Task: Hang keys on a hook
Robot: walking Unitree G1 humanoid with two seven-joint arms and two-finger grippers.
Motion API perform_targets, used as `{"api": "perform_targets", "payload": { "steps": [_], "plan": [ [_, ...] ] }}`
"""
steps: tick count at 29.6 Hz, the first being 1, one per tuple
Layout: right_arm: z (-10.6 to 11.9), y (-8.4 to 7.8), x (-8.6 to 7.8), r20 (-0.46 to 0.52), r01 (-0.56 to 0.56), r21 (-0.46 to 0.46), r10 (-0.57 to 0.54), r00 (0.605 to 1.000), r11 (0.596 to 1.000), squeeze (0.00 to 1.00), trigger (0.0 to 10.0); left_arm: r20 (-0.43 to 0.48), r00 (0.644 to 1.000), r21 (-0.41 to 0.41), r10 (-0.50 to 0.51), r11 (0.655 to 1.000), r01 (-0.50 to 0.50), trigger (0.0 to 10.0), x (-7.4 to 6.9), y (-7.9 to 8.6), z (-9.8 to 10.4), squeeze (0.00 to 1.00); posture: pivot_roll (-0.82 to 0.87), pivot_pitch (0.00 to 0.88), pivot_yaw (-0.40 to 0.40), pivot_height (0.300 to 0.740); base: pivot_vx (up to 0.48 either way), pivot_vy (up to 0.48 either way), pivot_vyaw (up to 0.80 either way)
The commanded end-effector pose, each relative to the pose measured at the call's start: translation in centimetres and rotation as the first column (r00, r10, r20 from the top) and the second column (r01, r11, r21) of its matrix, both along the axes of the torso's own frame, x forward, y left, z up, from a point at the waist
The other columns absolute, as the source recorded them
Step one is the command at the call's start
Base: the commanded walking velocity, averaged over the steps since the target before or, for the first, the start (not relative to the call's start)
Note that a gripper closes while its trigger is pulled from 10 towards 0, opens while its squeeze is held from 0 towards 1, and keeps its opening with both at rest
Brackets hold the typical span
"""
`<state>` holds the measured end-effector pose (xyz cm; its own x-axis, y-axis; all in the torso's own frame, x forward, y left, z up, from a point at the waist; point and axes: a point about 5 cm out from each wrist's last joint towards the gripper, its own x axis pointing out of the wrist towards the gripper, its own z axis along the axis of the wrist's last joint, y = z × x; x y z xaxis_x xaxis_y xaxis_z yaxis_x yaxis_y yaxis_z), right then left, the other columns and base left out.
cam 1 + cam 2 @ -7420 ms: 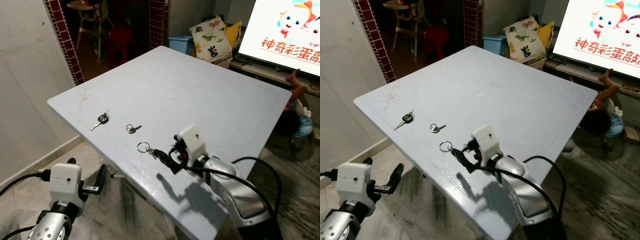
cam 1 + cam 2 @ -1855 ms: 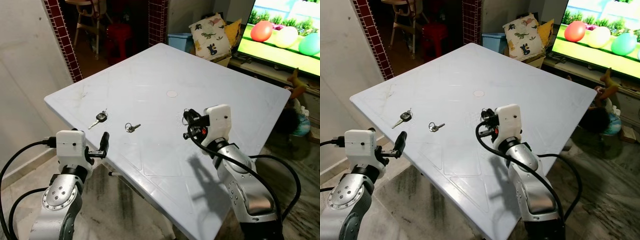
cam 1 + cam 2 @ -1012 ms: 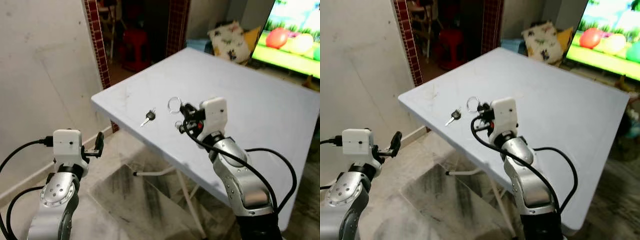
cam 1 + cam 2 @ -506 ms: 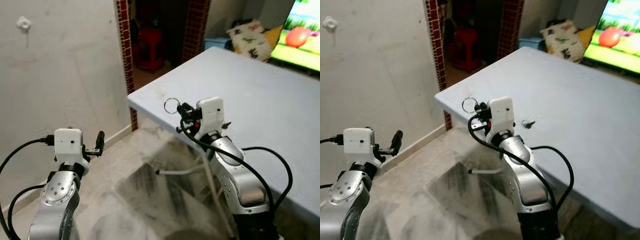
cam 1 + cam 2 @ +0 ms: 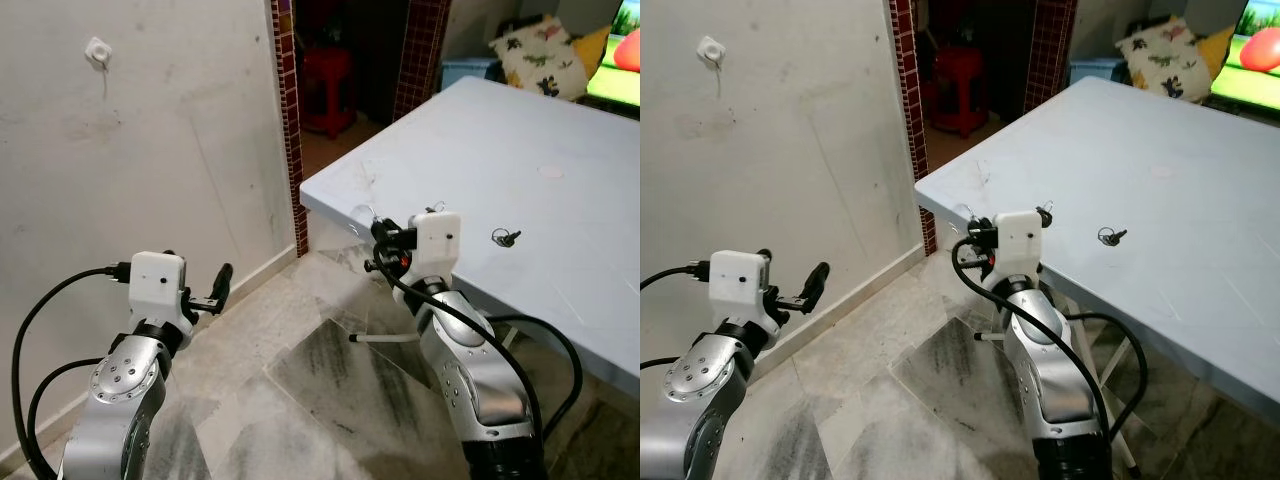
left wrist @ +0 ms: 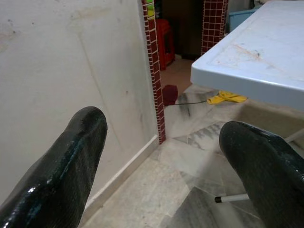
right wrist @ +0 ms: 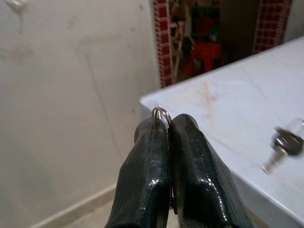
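Right end effector (image 7: pixel 167 137) is clamped on the key ring (image 7: pixel 162 113), raised at the desk (image 5: pixel 560 130) corner. Left end effector (image 6: pixel 161 156), fingers apart, is at 8 o'clock. A white wall hook (image 5: pixel 97 50) sits at 10 o'clock; another key (image 5: pixel 505 237) lies on the desk at 3 o'clock.

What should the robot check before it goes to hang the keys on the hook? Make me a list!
1. Right gripper holds the key ring: ok, jaws shut on it, ring peeking out at the tips.
2. Hook in sight: ok, high on the wall to the robot's left.
3. Ring close to hook: not ok, the gripper is beside the table corner, far from the hook.
4. Left gripper out of the way: ok, open and off to the left.
5. Ring turned right for the hook: cannot tell.
6. Other keys: ok, lying on the table.
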<state>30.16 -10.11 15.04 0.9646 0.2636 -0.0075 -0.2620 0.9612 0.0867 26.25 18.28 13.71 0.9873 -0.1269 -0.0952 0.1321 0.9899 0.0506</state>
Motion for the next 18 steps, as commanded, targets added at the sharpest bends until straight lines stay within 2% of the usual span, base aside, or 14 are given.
{"api": "perform_targets", "payload": {
  "steps": [1, 5, 9, 12, 18],
  "plan": [
    [0.1, -0.01, 0.02, 0.014, 0.016, 0.01, -0.016, 1.0, 1.0, 0.0, 10.0, -0.012, 1.0, -0.012, 0.011, 1.0, -0.011, 10.0, 0.29, 0.31, 0.05, 0.0, 0.1, 0.0, 0.099, 0.74, 0.0, 0.0, 0.0],
    [-0.03, 0.18, 0.11, 0.018, 0.016, 0.005, -0.016, 1.0, 1.0, 0.0, 10.0, -0.001, 1.0, -0.015, 0.016, 1.0, -0.016, 10.0, 0.53, 0.13, 0.05, 0.0, 0.09, 0.0, 0.091, 0.74, 0.0, 0.0, 0.0],
    [0.27, 0.37, 0.29, 0.033, -0.002, -0.004, 0.002, 0.999, 1.0, 0.0, 10.0, 0.017, 0.999, -0.05, 0.037, 0.998, -0.036, 10.0, 0.66, 0.14, 0.02, 0.0, 0.09, 0.0, 0.082, 0.74, 0.0, 0.0, 0.0],
    [0.48, 0.62, 0.35, 0.048, -0.035, -0.033, 0.037, 0.998, 0.999, 0.0, 10.0, 0.019, 0.997, -0.058, 0.074, 0.996, -0.073, 10.0, 0.76, 0.3, -0.2, 0.0, 0.09, 0.0, 0.049, 0.74, 0.0, 0.0, 0.71],
    [0.71, 0.97, 0.77, 0.058, -0.059, -0.042, 0.062, 0.996, 0.997, 0.0, 10.0, 0.006, 0.998, -0.074, 0.062, 0.995, -0.062, 10.0, 0.15, 0.34, -0.62, 0.0, 0.11, 0.0, 0.039, 0.74, 0.0, 0.0, 0.8]
  ]
}}
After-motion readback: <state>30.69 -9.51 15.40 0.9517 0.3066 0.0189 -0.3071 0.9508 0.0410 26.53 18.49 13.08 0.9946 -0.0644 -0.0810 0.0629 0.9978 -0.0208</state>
